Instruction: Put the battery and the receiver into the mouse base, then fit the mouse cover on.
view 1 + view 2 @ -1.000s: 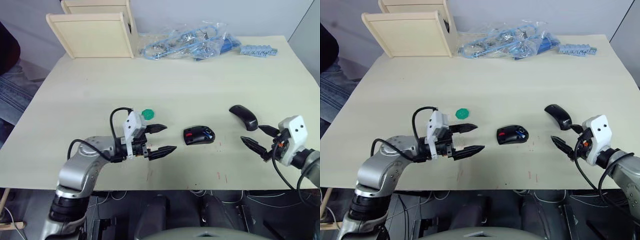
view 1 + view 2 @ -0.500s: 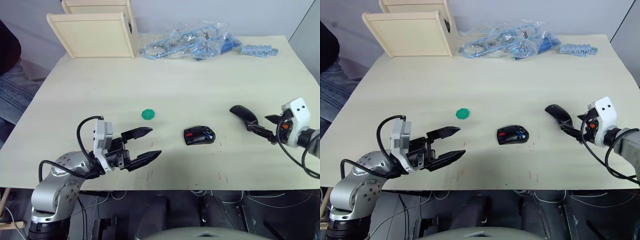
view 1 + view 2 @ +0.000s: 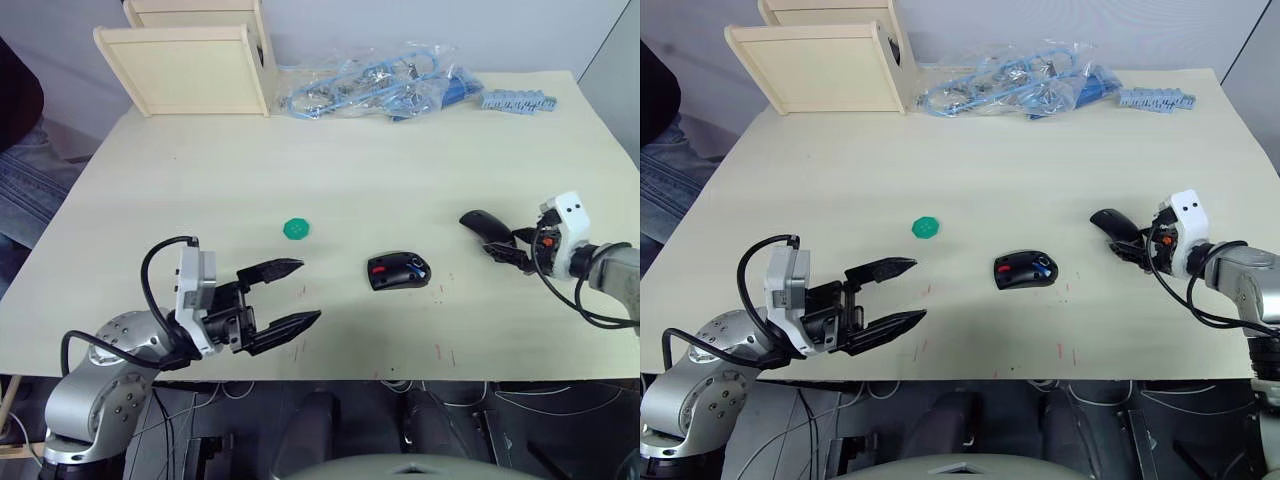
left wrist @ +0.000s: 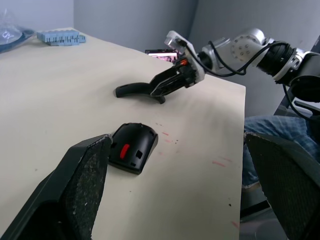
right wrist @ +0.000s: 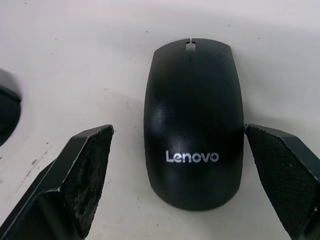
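The mouse base [image 3: 398,270] lies open side up at the table's middle front, with red parts inside. A blue bit in its hollow [image 3: 414,266] looks like the battery. The receiver is too small to make out. The mouse cover [image 5: 192,125], glossy black with a Lenovo logo, rests on the table to the right of the base. My right gripper [image 3: 510,250] is open, one finger on each side of the cover. My left gripper [image 3: 308,291] hangs open and empty near the front edge, left of the base.
A green round disc [image 3: 296,229] lies left of the base. Wooden boxes [image 3: 185,65] stand at the back left. Bagged blue cables [image 3: 375,85] and a blue strip [image 3: 515,100] lie along the back edge.
My left gripper has drawn back from beside the green disc toward the front left. My right gripper has moved from just right of the cover in to it and now straddles it.
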{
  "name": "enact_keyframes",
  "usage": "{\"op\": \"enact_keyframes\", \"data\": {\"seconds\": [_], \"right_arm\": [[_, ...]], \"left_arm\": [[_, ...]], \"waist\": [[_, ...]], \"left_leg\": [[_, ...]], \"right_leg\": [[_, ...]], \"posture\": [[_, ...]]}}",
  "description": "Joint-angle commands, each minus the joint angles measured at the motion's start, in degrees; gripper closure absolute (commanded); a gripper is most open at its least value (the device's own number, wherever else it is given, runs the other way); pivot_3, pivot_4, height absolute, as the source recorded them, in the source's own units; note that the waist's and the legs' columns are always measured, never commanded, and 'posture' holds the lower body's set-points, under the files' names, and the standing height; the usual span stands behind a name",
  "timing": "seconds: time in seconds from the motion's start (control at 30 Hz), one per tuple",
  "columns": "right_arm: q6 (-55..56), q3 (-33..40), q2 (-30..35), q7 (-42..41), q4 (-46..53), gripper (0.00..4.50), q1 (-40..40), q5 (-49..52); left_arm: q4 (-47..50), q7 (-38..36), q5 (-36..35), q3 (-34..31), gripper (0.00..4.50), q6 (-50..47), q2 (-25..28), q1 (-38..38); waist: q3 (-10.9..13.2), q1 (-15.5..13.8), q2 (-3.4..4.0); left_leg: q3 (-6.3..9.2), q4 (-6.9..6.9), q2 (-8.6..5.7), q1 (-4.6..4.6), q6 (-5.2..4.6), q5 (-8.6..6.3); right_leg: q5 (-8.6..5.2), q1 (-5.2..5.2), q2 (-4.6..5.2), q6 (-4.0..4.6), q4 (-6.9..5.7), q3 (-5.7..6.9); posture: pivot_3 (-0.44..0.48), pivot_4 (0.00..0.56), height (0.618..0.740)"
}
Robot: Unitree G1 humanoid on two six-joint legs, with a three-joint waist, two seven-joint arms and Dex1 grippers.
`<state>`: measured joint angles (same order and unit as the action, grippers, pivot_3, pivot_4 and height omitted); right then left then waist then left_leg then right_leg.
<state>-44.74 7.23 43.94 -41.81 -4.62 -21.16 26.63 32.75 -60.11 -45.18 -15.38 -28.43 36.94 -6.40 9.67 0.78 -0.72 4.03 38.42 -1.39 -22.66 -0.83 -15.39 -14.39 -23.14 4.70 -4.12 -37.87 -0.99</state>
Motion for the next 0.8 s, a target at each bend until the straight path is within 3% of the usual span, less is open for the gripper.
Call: {"op": "enact_keyframes", "data": {"seconds": [0.03, 0.8], "right_arm": [[2.4, 0.6, -0.5, -0.1, -0.2, 0.10, -1.0, -1.2], [5.1, 4.4, -3.0, 2.8, 3.0, 0.10, 3.0, -2.8]], "left_arm": [[2.1, 0.6, -1.4, -0.1, 0.00, 0.7, 0.9, 0.6], [-0.3, -2.0, -0.7, 0.9, 0.00, 2.0, 2.6, 1.2]], "waist": [[0.0, 0.0, 0.00], [0.0, 0.0, 0.01]], "left_leg": [[0.00, 0.00, 0.00, 0.00, 0.00, 0.00], [0.00, -0.01, -0.01, 0.01, 0.00, 0.00]], "right_leg": [[0.00, 0.00, 0.00, 0.00, 0.00, 0.00], [0.00, -0.01, -0.02, 0.00, -0.01, -0.01]], "posture": [[0.000, 0.150, 0.740], [0.000, 0.150, 0.740]]}}
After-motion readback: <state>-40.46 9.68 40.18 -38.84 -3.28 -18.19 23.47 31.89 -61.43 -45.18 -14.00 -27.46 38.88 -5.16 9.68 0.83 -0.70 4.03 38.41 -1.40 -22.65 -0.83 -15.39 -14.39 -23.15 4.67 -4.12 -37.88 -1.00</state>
